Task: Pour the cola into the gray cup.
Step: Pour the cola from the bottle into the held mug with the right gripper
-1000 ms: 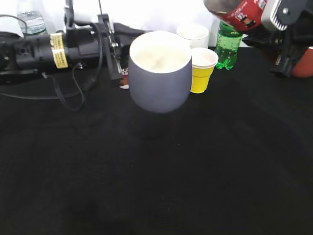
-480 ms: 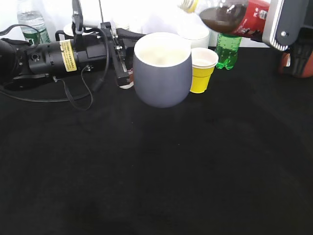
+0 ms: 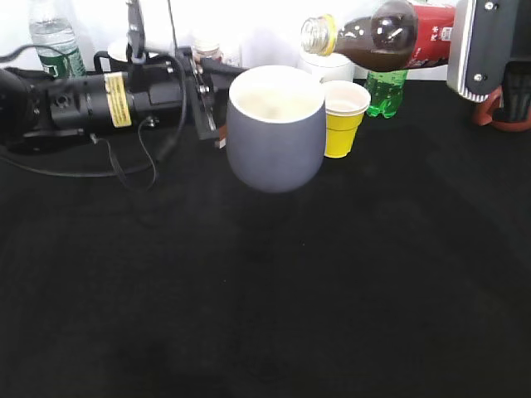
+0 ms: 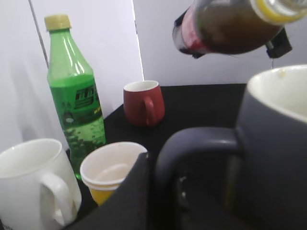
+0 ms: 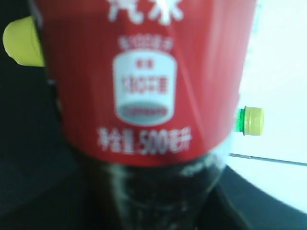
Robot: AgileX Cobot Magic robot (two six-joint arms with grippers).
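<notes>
The gray cup [image 3: 275, 128] is upright at centre, white inside. My left gripper [image 3: 211, 99] reaches in from the left and is shut on its loop handle [image 4: 196, 148]. The cup's wall fills the right of the left wrist view [image 4: 283, 139]. My right gripper [image 3: 452, 41] is shut on the cola [image 3: 390, 37], which lies nearly level at the top right. Its uncapped mouth points left, just above and right of the cup's rim. No stream shows. The cola's red label fills the right wrist view [image 5: 144, 96], and the bottle shows in the left wrist view [image 4: 230, 24].
A yellow paper cup [image 3: 342, 120], a white mug [image 3: 328, 60] and a green soda bottle [image 3: 386, 91] stand right behind the gray cup. A reddish-brown mug [image 3: 502, 112] is at the far right. A water bottle [image 3: 54, 37] stands at the back left. The tabletop is black cloth [image 3: 265, 290].
The cola has swung left and tipped flatter, and its open mouth has come into view near the cup's rim. The gray cup has shifted slightly right and down.
</notes>
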